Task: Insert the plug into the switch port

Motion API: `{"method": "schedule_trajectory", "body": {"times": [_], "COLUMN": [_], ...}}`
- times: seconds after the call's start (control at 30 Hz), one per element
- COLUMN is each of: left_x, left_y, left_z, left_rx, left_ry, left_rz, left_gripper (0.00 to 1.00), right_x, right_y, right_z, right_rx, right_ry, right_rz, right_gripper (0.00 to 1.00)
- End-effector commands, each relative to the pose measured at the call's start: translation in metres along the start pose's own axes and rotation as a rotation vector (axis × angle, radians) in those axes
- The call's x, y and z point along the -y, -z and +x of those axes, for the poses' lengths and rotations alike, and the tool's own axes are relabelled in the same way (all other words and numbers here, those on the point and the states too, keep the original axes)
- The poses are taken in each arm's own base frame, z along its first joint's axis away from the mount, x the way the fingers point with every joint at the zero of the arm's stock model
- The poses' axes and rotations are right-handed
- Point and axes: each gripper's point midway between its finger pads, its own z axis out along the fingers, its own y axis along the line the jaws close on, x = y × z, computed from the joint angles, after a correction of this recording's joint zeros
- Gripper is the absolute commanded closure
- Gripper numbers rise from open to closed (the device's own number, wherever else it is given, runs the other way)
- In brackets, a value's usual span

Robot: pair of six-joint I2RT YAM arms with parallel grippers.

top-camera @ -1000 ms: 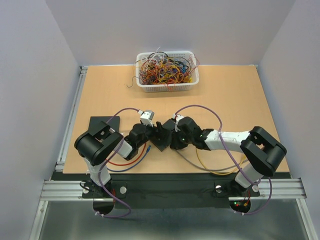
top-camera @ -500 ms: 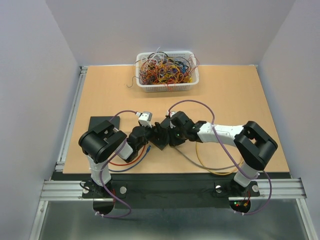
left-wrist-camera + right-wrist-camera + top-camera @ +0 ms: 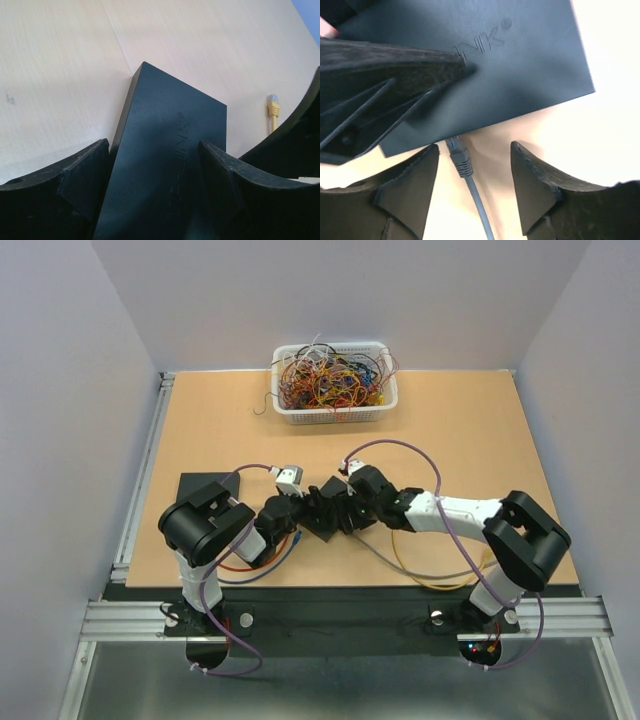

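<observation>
The switch is a flat matte-black box (image 3: pixel 322 518) near the table's front middle, also in the left wrist view (image 3: pixel 170 150) and the right wrist view (image 3: pixel 510 65). My left gripper (image 3: pixel 305 510) is shut on the box, one finger on each long side (image 3: pixel 85 175). My right gripper (image 3: pixel 345 512) is open, with its fingers (image 3: pixel 535 180) either side of the grey plug (image 3: pixel 460 159). It does not touch the plug. The plug's tip sits at the box's near edge, where the port openings are hidden. Its grey cable (image 3: pixel 385 565) trails to the front right.
A white basket of tangled wires (image 3: pixel 335 380) stands at the back. A black pad (image 3: pixel 198 488) lies at the left. A yellow cable (image 3: pixel 425 578) loops at the front right, its plug (image 3: pixel 272 106) beside the box. Red and blue cables (image 3: pixel 255 565) lie by the left arm.
My right arm pushed left toward the box, then its elbow drew back to the right. The left gripper kept hold of the box and shifted slightly.
</observation>
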Motion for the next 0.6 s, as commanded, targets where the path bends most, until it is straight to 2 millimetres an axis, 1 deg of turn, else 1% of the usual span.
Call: {"method": "schedule_trajectory", "body": {"times": [0.0, 0.03, 0.07, 0.13, 0.17, 0.2, 0.27, 0.3, 0.37, 0.43, 0.47, 0.5, 0.53, 0.57], "left_x": [0.014, 0.014, 0.014, 0.013, 0.012, 0.011, 0.010, 0.010, 0.009, 0.007, 0.006, 0.006, 0.005, 0.005], "left_y": [0.041, 0.041, 0.039, 0.038, 0.038, 0.037, 0.036, 0.035, 0.036, 0.035, 0.034, 0.034, 0.034, 0.034], "left_z": [0.094, 0.095, 0.094, 0.092, 0.093, 0.092, 0.092, 0.091, 0.092, 0.092, 0.091, 0.091, 0.090, 0.090], "left_rx": [-0.384, -0.385, -0.383, -0.381, -0.381, -0.380, -0.380, -0.379, -0.380, -0.381, -0.379, -0.379, -0.377, -0.378], "left_ry": [0.097, 0.099, 0.100, 0.099, 0.099, 0.100, 0.101, 0.103, 0.104, 0.109, 0.111, 0.111, 0.111, 0.114], "left_rz": [0.070, 0.069, 0.067, 0.065, 0.060, 0.059, 0.056, 0.054, 0.050, 0.045, 0.041, 0.041, 0.041, 0.041], "left_gripper": [0.18, 0.18, 0.18, 0.18, 0.18, 0.18, 0.18, 0.18, 0.18, 0.18, 0.18, 0.18, 0.18, 0.18], "right_x": [-0.032, -0.028, -0.029, -0.029, -0.027, -0.032, -0.032, -0.028, -0.023, -0.013, -0.009, -0.006, -0.001, 0.000], "right_y": [0.041, 0.043, 0.054, 0.059, 0.059, 0.060, 0.058, 0.056, 0.060, 0.064, 0.073, 0.077, 0.080, 0.088], "right_z": [-0.103, -0.095, -0.098, -0.092, -0.084, -0.078, -0.066, -0.054, -0.047, -0.036, -0.036, -0.034, -0.028, -0.028], "right_rx": [0.411, 0.396, 0.416, 0.409, 0.393, 0.377, 0.346, 0.324, 0.329, 0.325, 0.346, 0.350, 0.335, 0.352], "right_ry": [-0.040, -0.030, -0.028, -0.014, -0.014, -0.004, 0.001, 0.002, -0.006, -0.015, -0.019, -0.022, -0.023, -0.030], "right_rz": [-0.109, -0.102, -0.112, -0.122, -0.125, -0.155, -0.162, -0.157, -0.143, -0.108, -0.094, -0.085, -0.070, -0.071], "right_gripper": [0.34, 0.33, 0.33, 0.34, 0.37, 0.38, 0.40, 0.41, 0.43, 0.44, 0.47, 0.48, 0.50, 0.50]}}
